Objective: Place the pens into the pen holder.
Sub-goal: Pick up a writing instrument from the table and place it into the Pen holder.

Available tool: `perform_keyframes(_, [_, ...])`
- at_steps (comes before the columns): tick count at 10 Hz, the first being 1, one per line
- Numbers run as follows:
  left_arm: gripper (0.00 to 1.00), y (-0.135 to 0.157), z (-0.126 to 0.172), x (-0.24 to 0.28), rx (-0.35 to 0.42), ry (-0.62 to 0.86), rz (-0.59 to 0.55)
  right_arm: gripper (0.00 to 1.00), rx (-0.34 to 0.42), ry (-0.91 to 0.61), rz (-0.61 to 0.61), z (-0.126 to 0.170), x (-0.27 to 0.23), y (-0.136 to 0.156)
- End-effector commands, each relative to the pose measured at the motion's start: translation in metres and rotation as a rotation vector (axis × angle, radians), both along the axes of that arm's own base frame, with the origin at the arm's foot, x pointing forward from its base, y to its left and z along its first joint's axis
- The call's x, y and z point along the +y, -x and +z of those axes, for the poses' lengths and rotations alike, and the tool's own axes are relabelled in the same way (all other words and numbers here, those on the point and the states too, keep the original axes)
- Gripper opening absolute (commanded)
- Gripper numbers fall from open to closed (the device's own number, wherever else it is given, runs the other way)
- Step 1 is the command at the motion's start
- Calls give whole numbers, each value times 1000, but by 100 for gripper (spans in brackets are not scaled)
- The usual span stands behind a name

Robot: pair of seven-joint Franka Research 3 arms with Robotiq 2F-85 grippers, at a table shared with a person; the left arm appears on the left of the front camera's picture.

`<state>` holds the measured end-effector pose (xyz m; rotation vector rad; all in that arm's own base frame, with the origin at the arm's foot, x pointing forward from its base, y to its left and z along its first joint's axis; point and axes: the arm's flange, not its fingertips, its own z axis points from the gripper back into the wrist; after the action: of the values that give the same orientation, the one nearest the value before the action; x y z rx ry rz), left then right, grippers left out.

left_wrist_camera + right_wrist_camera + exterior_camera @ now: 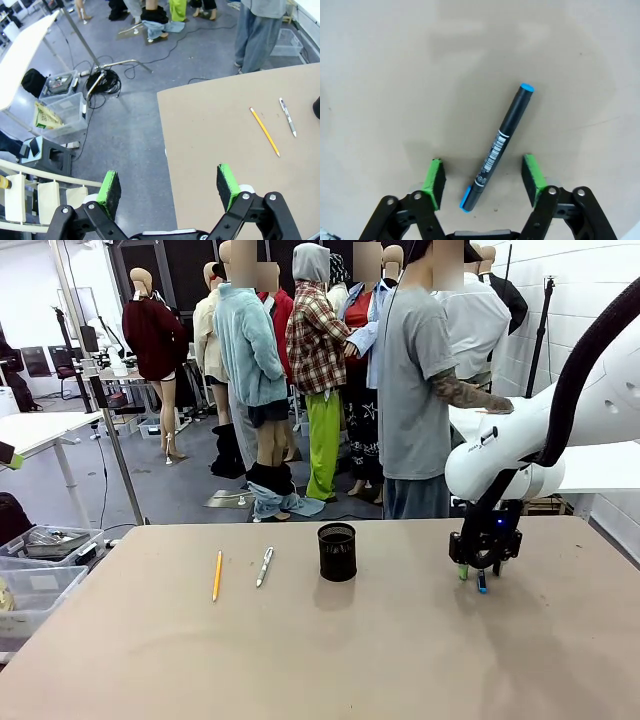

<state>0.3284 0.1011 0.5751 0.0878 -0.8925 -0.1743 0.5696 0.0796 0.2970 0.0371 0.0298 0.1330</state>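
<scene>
**Both jaws wide, nothing gripped**

My left gripper (pixel 168 187) hangs spread wide over the left edge of the table (pixel 225 150), one pad above the floor, holding nothing. On the tabletop the yellow pencil (pixel 217 575) and the silver pen (pixel 264 566) lie side by side, not touching. Both are left of the black mesh pen holder (pixel 337 551), which stands upright near the middle. Farther right, my right gripper (pixel 484 180) sits low over the table. Its jaws are wide and straddle a black marker with blue ends (pixel 500 145), which lies slantwise between the pads and touches neither.
</scene>
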Motion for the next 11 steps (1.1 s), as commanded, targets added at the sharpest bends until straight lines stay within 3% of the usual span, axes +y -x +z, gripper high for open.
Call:
perform_keyframes(1, [100, 0, 0, 1, -2, 4, -1, 31, 34, -22, -30, -5, 1, -6])
perform_keyframes(2, [100, 0, 0, 1, -2, 4, -1, 11, 36, -17, -34, -5, 1, -9])
perform_keyframes(3, [100, 0, 0, 1, -2, 4, -1, 0, 41, -4, -30, -4, 2, -11])
perform_keyframes(8, [100, 0, 0, 1, -2, 4, -1, 0, 83, 135, 44, 6, 30, -25])
perform_keyframes(9, [100, 0, 0, 1, -2, 4, -1, 0, 64, 137, 115, 15, 39, -24])
perform_keyframes(11, [100, 0, 0, 1, -2, 4, -1, 0, -24, -55, 417, 44, 45, -16])
